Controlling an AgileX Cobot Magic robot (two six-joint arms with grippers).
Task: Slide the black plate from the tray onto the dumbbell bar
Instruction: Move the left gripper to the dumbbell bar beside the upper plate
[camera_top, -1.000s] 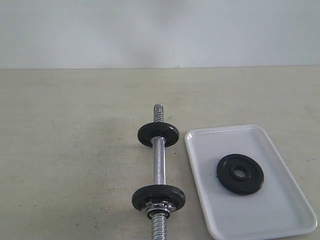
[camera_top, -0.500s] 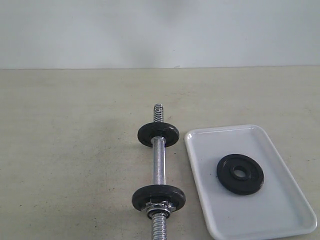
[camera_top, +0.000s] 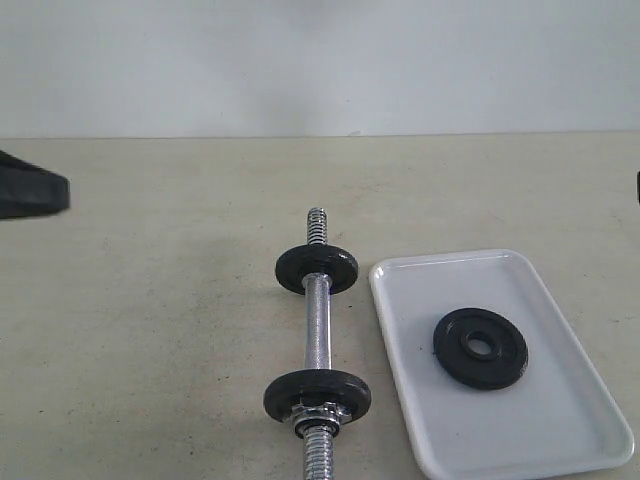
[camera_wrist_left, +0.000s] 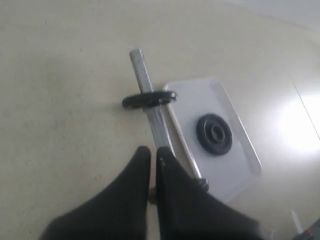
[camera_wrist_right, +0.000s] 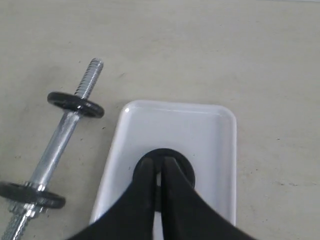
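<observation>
From where I stand, the black plate (camera_top: 481, 348) lies flat in the tray (camera_top: 430, 290), untouched, just beside the dumbbell bar (camera_top: 318, 325) on the table (camera_top: 150, 330), probably for a short carry, while the left claw (camera_wrist_left: 153, 160) and right claw (camera_wrist_right: 159, 167) hover above, pinched shut and empty.

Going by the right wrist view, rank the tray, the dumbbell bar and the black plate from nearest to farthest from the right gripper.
From the right gripper:
1. Black plate: right at its tips, lying in the tray.
2. Tray: under and around the plate.
3. Bar: outside the tray, along its long side.
</observation>
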